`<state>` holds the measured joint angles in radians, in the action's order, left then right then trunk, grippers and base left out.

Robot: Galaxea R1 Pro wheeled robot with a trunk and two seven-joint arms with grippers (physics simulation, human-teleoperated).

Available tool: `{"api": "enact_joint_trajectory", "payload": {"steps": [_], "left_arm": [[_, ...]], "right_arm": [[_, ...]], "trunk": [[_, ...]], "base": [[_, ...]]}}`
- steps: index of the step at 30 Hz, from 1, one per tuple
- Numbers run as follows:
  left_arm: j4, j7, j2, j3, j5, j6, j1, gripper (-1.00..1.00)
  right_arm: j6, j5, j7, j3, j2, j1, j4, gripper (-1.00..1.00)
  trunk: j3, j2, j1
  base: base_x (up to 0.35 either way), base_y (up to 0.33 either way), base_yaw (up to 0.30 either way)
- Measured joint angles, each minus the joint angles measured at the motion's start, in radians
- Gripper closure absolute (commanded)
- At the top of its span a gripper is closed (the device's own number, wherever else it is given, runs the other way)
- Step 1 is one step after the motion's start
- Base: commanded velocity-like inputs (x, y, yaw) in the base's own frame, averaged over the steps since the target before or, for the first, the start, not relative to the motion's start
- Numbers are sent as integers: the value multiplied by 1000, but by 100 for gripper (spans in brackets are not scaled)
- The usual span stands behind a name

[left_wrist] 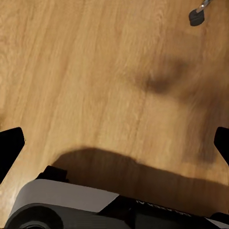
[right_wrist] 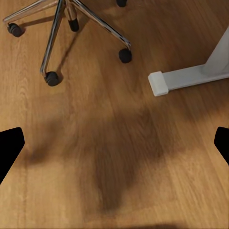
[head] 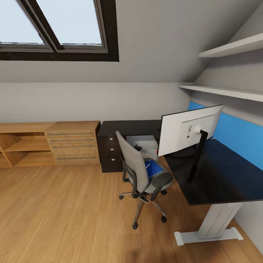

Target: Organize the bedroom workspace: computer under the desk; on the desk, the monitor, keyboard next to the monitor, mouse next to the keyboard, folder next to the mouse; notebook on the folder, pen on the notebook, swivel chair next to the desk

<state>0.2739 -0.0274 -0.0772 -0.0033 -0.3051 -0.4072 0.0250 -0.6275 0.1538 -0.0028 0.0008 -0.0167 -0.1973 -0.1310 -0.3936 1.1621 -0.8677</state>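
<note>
The swivel chair (head: 136,168) stands on the floor in front of the desk (head: 219,182), its grey back turned to me. A blue folder (head: 154,169) lies on its seat, with a thin pale stick on it that may be the pen (head: 148,165). On the desk stands the monitor (head: 188,132), showing its white back. The pale computer (head: 143,141) sits under the desk corner. Keyboard, mouse and notebook are hidden from here. My left gripper (left_wrist: 114,145) hangs open over bare floor. Over the floor near the chair's chrome base (right_wrist: 64,26), my right gripper (right_wrist: 114,145) is open too.
Black drawers (head: 109,150) with round knobs form the desk's left end, and a light wooden drawer unit (head: 73,143) runs along the wall beside them. The desk's white foot (head: 208,235) (right_wrist: 183,78) lies on the floor. Open wooden floor (head: 65,212) spreads to the left.
</note>
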Motion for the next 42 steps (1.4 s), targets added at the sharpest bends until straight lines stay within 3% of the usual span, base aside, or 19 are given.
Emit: {"api": "enact_joint_trajectory", "payload": {"steps": [10,21,22,25,27,28,33,42], "left_arm": [[75,13,20,13,-6,-15,0,-100],[90,12,120,28,-12,2,1,-100],[121,11,145,30,-30,6,1,-100],[135,6,170,28,-70,6,1,-100],[140,-42,186,23,-89,4,1,-100],[140,-86,190,23,-90,4,0,-100],[133,-152,193,27,-98,4,0,-100],[71,-155,187,24,-98,5,0,-100]], "right_arm": [[0,-1,0,0,0,0,0,-100],[0,0,-1,0,2,0,0,-100],[0,0,-1,0,2,0,1,-100],[0,0,-1,0,2,0,1,-100],[0,0,-1,0,2,0,1,-100],[0,-1,-1,0,2,0,1,-100],[0,-1,-1,0,2,0,1,-100],[-1,2,-2,-1,1,0,0,-100]], "trunk": [[-31,70,-38],[-66,147,-81],[-69,154,-84],[-78,175,-96],[-85,189,-104],[-88,196,-107],[-104,231,-127],[-132,294,-161]], "base": [[0,0,0],[0,0,0],[0,0,0],[0,0,0],[0,0,0],[0,0,0],[0,0,0],[0,0,0]]}}
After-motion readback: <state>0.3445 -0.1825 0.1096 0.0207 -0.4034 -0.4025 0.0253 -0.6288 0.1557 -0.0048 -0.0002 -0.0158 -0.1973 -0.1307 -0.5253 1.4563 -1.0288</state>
